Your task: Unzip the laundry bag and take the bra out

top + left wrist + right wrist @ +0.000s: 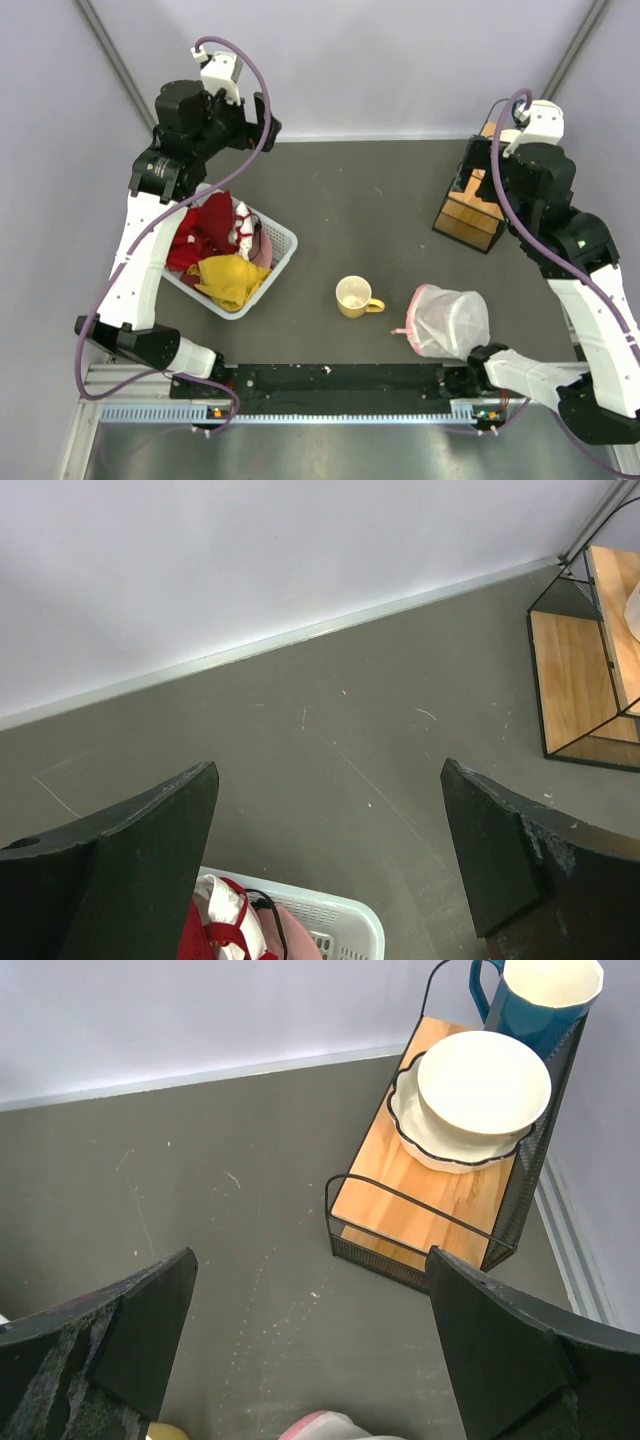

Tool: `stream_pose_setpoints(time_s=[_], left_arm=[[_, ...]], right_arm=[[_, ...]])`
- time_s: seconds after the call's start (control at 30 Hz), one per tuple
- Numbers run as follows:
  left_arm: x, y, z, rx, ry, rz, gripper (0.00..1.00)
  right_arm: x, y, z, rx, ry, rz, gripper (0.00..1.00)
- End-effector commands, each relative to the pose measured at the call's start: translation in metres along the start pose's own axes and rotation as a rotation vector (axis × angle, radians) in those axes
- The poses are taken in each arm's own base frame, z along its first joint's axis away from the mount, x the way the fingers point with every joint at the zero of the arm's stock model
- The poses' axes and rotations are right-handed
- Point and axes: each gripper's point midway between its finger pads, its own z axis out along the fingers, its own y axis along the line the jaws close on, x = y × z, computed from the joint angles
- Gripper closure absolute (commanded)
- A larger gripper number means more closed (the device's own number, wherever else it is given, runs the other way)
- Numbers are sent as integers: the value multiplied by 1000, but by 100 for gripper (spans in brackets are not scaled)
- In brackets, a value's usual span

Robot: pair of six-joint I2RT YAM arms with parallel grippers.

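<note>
Zero task steps judged done. Far left, raised over the white slatted basket (285,240) of red and yellow clothes (215,250): left gripper (328,770), jaws spread wide, gripping nothing. Centre: yellow mug (355,296), standing upright. Just right of it, toward the near side: laundry bag (450,322), lying on its side, pink zipper trim (408,322) facing the mug, touched by neither gripper; cannot tell whether zipped. No bra distinguishable; presumably inside the mesh. Far right, high near the wire rack (440,1210) with white bowl (483,1085) and blue mug (535,995): right gripper (310,1255), likewise wide open and empty, well apart from the bag. Remaining: reach bag, pin it, unzip, extract bra.
</note>
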Motion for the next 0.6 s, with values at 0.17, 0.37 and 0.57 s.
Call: stream_pose_setpoints(time_s=[0.17,0.37,0.57], left_arm=[[-8,-2,-2,3,-26,3,1],[3,-14,0,28,9,51,1],[30,-28,8,64,65,28,1]], right_arm=[[-22,3,-16,-46,-69,23,1],[-25,7,-23,-90,-81,3,1],[0,12,-24,-144,-42,23,1]])
